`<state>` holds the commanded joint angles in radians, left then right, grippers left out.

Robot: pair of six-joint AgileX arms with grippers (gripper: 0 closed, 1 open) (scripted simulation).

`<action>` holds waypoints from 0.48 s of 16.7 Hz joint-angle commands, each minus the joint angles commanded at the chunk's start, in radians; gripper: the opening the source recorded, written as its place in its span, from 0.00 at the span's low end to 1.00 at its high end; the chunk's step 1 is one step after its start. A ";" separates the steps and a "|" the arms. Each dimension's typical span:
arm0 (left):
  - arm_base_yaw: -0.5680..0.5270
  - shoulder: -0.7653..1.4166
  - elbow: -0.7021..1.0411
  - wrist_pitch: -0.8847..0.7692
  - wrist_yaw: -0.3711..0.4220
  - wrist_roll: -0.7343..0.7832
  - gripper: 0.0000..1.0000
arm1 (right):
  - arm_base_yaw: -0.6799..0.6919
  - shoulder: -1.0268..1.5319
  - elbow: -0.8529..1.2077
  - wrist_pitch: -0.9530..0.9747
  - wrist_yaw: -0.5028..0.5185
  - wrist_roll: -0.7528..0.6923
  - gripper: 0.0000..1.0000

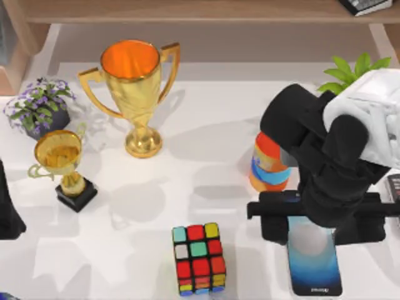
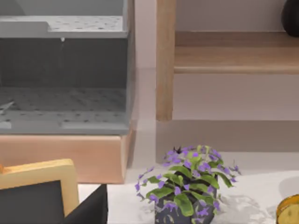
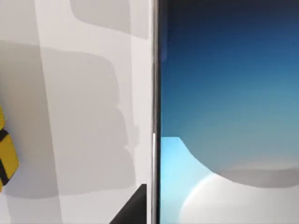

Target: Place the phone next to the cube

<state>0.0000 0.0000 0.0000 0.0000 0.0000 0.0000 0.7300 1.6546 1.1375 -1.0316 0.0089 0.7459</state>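
Note:
The phone (image 1: 314,259) lies flat near the table's front right, its screen shading from pale white to blue, with tiny text at its near end. My right gripper (image 1: 312,230) hangs low over the phone's far half, and its black fingers (image 1: 274,230) stand just outside the two long edges. In the right wrist view the phone (image 3: 229,93) shows very close, with a dark fingertip (image 3: 133,207) beside its edge. The cube (image 1: 200,258) stands to the left of the phone with a gap of bare table between them; its yellow corner (image 3: 5,156) shows too. My left gripper (image 1: 7,209) is parked at the left edge.
An orange-and-blue striped cylinder (image 1: 270,164) stands just behind the right gripper. A large gold trophy (image 1: 134,87), a small trophy (image 1: 62,165) and a purple flower pot (image 1: 40,106) fill the back left. A green plant (image 1: 353,70) and a dark device (image 1: 394,187) sit at the right.

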 joint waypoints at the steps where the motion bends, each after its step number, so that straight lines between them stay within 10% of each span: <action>1: 0.000 0.000 0.000 0.000 0.000 0.000 1.00 | 0.004 -0.004 0.003 0.005 -0.001 0.003 0.00; 8: 0.000 0.000 0.000 0.000 0.000 0.000 1.00 | 0.031 -0.058 -0.002 0.077 -0.017 0.029 0.00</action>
<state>0.0000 0.0000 0.0000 0.0000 0.0000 0.0000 0.7612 1.5971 1.1359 -0.9547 -0.0085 0.7751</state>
